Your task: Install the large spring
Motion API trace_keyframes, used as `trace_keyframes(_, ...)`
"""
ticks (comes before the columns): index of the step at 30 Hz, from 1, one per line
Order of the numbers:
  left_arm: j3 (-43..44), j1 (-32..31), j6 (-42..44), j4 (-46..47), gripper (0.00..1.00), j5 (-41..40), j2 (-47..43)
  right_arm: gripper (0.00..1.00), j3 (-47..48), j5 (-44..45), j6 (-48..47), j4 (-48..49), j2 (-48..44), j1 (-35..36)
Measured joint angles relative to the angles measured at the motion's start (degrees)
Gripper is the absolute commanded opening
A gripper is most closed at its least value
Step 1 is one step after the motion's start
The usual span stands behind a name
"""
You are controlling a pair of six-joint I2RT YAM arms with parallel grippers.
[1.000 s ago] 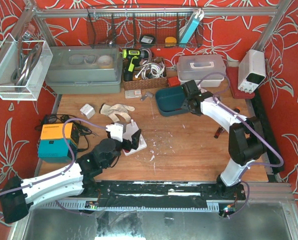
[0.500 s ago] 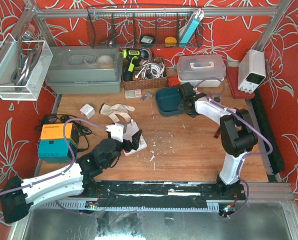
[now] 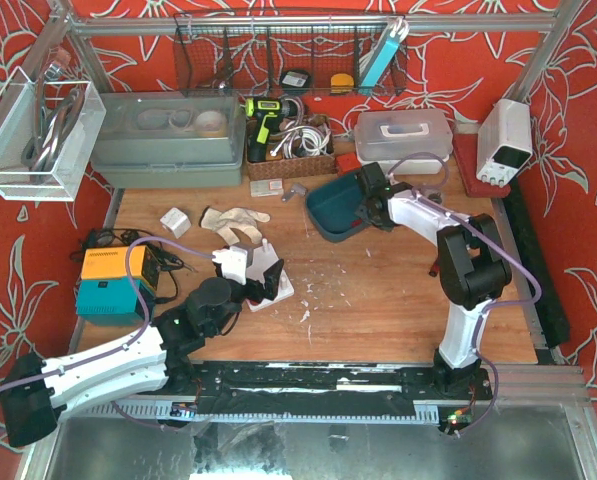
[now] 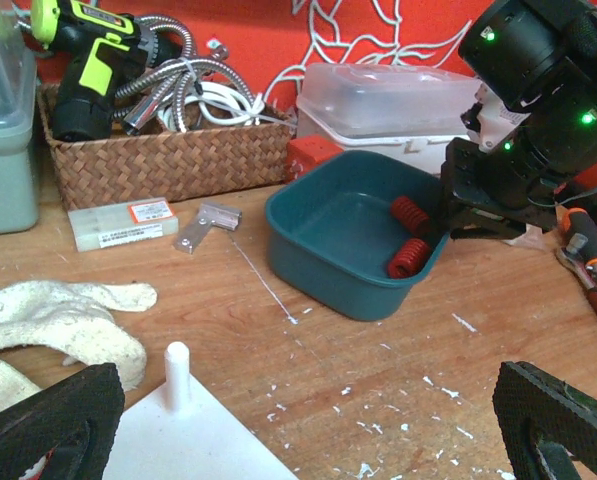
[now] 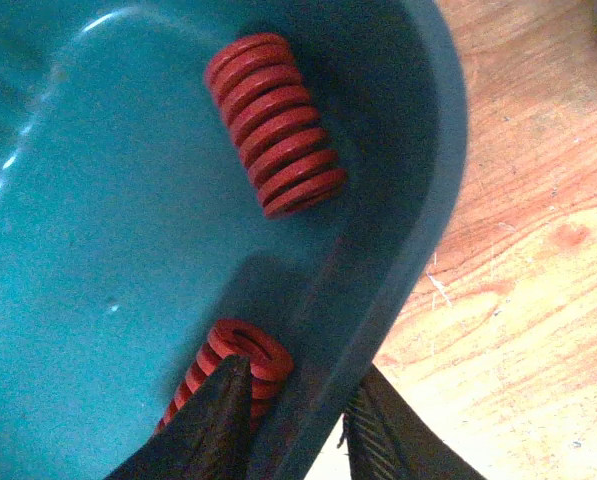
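Observation:
Two red springs (image 5: 275, 125) (image 5: 233, 375) lie inside the teal bin (image 3: 330, 212); the left wrist view also shows them (image 4: 409, 213) (image 4: 407, 258). My right gripper (image 5: 298, 425) is shut on the bin's wall (image 5: 403, 240), with one finger inside next to the lower spring and one outside. In the top view the right gripper (image 3: 371, 200) sits at the bin's right edge. My left gripper (image 4: 303, 420) is open and empty, its jaws wide apart over the white base plate (image 4: 193, 440) with its upright peg (image 4: 177, 372). In the top view the left gripper (image 3: 262, 275) is by that plate (image 3: 275, 291).
A wicker basket (image 3: 293, 160) with a drill and cables, a clear lidded box (image 3: 403, 135) and a grey bin (image 3: 168, 140) line the back. A white glove lies left of centre. An orange and teal box (image 3: 110, 283) stands at left. Pliers (image 4: 588, 265) lie at right.
The right gripper has dragged the teal bin a little to the left and turned it, and the right arm has folded closer in. The left arm has not moved.

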Motion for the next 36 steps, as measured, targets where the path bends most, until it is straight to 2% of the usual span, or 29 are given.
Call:
trace_keyframes(12,0.0,-0.02,0.0,0.0,1.0,-0.02,-0.37,0.16,7.41,0.44,-9.35,-4.17,4.92,0.0)
trace_keyframes(18,0.0,-0.02,0.0,0.0,1.0,-0.02,-0.35,0.17,11.26,1.11,-15.98,-7.23,7.32,0.0)
trace_keyframes(20,0.0,-0.02,0.0,0.0,1.0,-0.02,-0.35,0.19,11.91,1.6,-17.42,-8.07,7.69,0.0)
trace_keyframes(28,0.0,-0.04,0.02,-0.02,1.0,-0.07,-0.15,0.4,14.34,2.03,-20.13,-10.25,8.07,0.02)
trace_keyframes(36,0.0,-0.04,0.07,0.04,1.0,0.13,0.24,0.43,18.12,2.12,-25.29,-10.49,7.72,0.26)
